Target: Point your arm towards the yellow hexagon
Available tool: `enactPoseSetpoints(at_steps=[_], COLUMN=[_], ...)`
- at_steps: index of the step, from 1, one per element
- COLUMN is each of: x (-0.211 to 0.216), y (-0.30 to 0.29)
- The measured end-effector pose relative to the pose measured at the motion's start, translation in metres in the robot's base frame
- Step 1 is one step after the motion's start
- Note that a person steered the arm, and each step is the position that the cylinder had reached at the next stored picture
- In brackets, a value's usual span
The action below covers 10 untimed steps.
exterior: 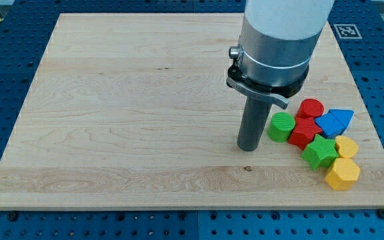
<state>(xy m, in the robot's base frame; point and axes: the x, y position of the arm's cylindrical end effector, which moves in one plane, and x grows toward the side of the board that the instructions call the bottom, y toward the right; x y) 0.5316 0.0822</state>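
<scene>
The yellow hexagon [343, 173] lies near the board's lower right corner, at the bottom of a cluster of blocks. A smaller yellow block [347, 147] sits just above it. My tip [248, 148] rests on the board to the left of the cluster, next to a green cylinder [281, 126], with a small gap between them. The yellow hexagon is to the right of my tip and slightly lower, with a green block [320, 152] and a red block [303, 132] between them.
A red cylinder [310, 109] and blue blocks [335, 121] sit at the cluster's top. The wooden board [132, 113] lies on a blue perforated table. The board's right edge runs close to the cluster. The arm's grey body [275, 40] hangs over the board's upper right.
</scene>
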Motion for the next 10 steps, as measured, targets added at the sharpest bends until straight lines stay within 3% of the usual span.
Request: enactPoseSetpoints(at_steps=[2,4,8,10], x=[0.0,0.087,0.087,0.087], y=[-0.005,-0.012,-0.012,0.018])
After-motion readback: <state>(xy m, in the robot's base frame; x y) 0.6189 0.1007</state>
